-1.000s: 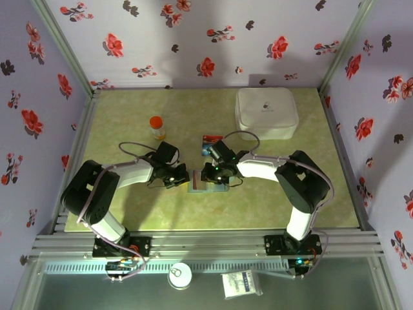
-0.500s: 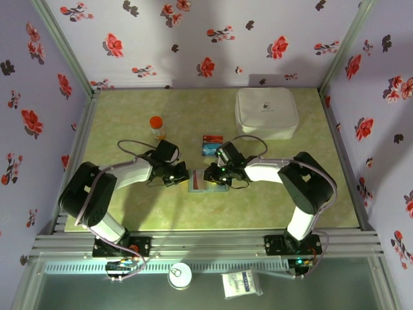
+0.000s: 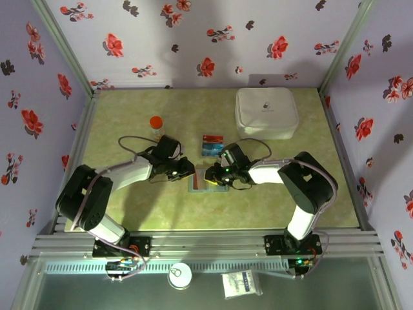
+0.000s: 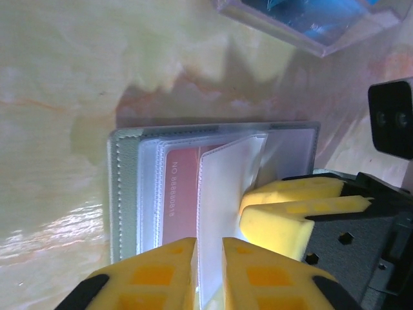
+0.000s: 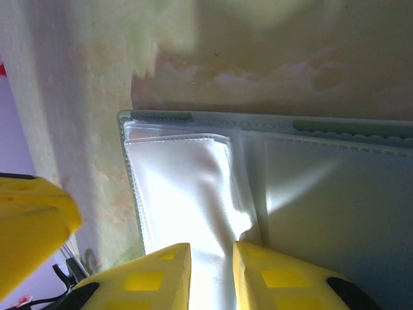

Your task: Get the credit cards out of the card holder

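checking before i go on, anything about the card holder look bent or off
Yes: one clear plastic sleeve of the flat grey-blue folding card holder is buckled and creased at the right end effector, not lying flat.

In the left wrist view, the red credit card (image 4: 182, 200) lies under a clear sleeve of the card holder (image 4: 122, 194). Light print runs sideways along its left edge: "NO" and then a row of digits, mostly eights; the last ones are not sure. In the top view, the white case (image 3: 266, 111) carries a small dark mark, and the white packet (image 3: 242, 283) at the bottom edge has print. Both are too small to read.
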Robot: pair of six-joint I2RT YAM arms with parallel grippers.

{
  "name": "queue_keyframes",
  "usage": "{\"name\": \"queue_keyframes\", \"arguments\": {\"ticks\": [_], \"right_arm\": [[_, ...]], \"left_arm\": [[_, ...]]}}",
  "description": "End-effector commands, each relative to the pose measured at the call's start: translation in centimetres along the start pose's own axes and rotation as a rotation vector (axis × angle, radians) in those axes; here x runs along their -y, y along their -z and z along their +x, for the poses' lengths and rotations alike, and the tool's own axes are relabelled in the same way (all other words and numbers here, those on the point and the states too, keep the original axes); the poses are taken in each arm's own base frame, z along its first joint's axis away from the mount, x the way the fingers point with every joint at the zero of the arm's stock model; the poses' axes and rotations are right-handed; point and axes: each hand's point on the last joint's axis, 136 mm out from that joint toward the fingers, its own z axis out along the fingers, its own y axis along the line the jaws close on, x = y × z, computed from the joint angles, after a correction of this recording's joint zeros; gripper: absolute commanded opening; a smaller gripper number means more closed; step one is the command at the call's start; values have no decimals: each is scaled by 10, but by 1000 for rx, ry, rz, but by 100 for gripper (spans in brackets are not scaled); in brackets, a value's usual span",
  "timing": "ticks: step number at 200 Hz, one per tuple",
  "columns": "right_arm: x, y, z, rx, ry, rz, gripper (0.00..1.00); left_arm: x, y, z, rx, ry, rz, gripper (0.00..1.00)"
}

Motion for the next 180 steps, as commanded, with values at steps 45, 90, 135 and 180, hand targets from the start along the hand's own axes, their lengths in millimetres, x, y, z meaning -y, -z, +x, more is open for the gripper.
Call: {"name": "queue_keyframes", "arguments": {"ticks": [45,90,135,180], "right_arm": [[22,-2,3,2,-56,34,25],[23,-3,3,0,-61,33,25],[23,-4,3,-6,-66,26,25],[24,-5,4,-8,-67,26,24]], "left_arm": [[10,-20,3,-42,20,23,23],[9,-25,6,-57,20,18,23],[5,-28,8,-65,28,6,24],[8,-31,8,-71,28,18,21]]}}
